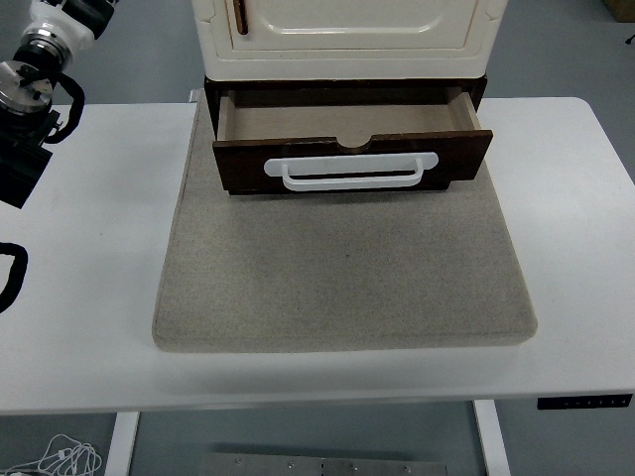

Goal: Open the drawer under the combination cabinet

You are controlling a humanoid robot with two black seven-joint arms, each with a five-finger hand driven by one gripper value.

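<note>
The cream combination cabinet [347, 40] stands at the back of a grey mat [342, 268]. Under it the dark brown drawer [352, 159] is pulled out toward me, and its light brown inside [342, 121] holds nothing. A white handle [350, 169] runs across the drawer front. My left arm [35, 94] comes in at the picture's upper left, well left of the cabinet and not touching it. A black curved part [8, 278] shows lower at the left edge. The hand itself is mostly cut off. My right arm is out of view.
The white table [89, 327] stretches out on both sides of the mat. The cabinet's upper door has a small brown handle [239, 15] at its left. Cables [60, 456] lie on the floor below the table's near edge.
</note>
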